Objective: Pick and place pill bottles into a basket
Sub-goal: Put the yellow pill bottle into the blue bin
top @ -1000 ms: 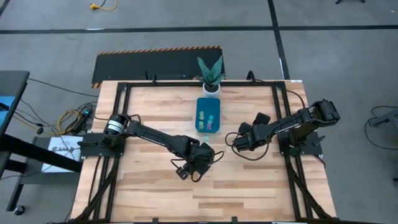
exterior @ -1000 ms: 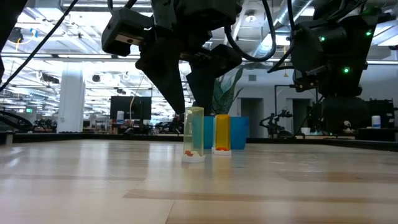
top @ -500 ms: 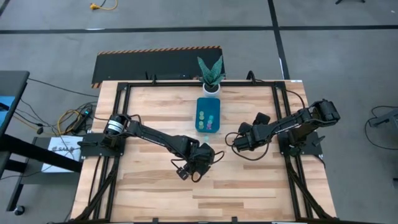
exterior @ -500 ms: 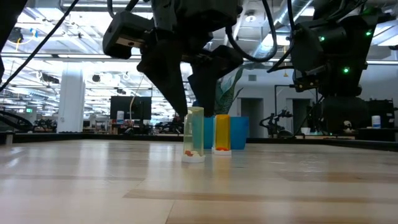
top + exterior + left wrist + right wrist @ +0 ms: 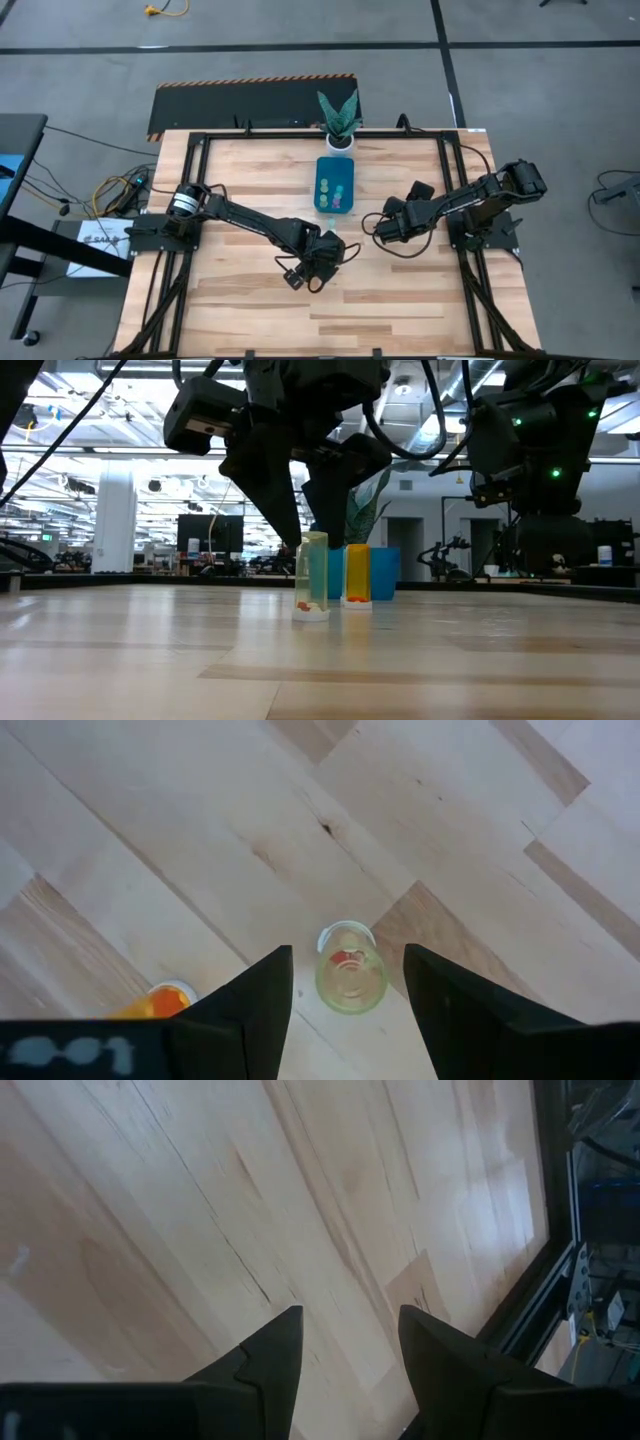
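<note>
The wooden table (image 5: 240, 170) carried both arms. The left arm reached in toward the middle, and the right waited off to the basket's right, its right gripper (image 5: 350, 1310) parted over bare wood with nothing between the fingers.

The teal basket (image 5: 336, 159) sat toward the far side of the table, just in front of a potted plant (image 5: 338, 118). It already held several small bottles (image 5: 338, 203), green and pink among them.

Two bottles were left standing on the wood near the left arm: a pale yellow-green bottle (image 5: 350, 982) and an orange bottle (image 5: 358, 575) beside it.

Over the last second almost nothing changed. The left gripper (image 5: 348, 950) shifted only a shade in the low view and its fingers stayed partly open. It hung directly above the yellow-green bottle, one finger to either side of the mouth and gripping nothing (the tips looked level with the bottle's top, or just above it). The right arm did not move at all.

That stillness read as a pause to line up, not progress. The pick itself seemed not yet begun, and probably called for a short descent and a close on the bottle before any carry to the basket.
</note>
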You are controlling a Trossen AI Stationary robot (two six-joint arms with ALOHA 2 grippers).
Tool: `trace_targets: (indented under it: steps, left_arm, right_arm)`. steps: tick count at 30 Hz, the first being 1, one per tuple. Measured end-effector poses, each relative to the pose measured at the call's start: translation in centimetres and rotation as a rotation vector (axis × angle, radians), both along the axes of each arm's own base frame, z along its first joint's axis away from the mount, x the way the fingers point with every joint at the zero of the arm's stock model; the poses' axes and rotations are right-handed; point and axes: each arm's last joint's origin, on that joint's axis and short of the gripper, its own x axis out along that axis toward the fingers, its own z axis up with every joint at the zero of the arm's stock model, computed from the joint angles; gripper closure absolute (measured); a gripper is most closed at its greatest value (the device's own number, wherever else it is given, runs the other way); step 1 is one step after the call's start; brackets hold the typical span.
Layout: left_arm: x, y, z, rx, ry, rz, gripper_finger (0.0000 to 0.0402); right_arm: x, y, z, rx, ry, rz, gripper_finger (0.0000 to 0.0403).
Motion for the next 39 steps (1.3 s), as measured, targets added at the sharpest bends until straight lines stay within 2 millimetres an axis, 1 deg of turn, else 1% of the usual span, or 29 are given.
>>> trace_targets:
  steps: [11, 16, 23, 27, 34, 39]
  left_arm:
    - [0.3, 0.0, -1.1, -0.017, 0.027, 0.0, 0.022]
    - [0.4, 0.4, -1.3, -0.044, 0.039, 0.004, 0.022]
    - [0.5, 0.5, -1.3, -0.043, 0.035, 0.005, 0.0221]
    - [0.5, 0.7, -1.2, -0.042, 0.03, 0.004, 0.0236]
    - [0.7, 0.7, -1.2, -0.046, 0.017, 0.004, 0.0281]
    - [0.7, 0.7, -1.2, -0.048, 0.012, 0.006, 0.0302]
  right_arm:
    - [0.0, 0.0, 0.0, 0.0, -0.002, 0.0, 0.0244]
    - [0.0, 0.0, 0.0, 0.001, -0.004, 0.0, 0.0244]
    - [0.1, 0.0, 0.0, 0.003, -0.015, 0.0, 0.0244]
    - [0.2, 0.0, 0.0, 0.004, -0.02, 0.0, 0.0244]
    - [0.2, 0.0, 0.0, 0.004, -0.02, 0.001, 0.0244]
    - [0.2, 0.0, 0.0, 0.004, -0.02, 0.001, 0.0244]
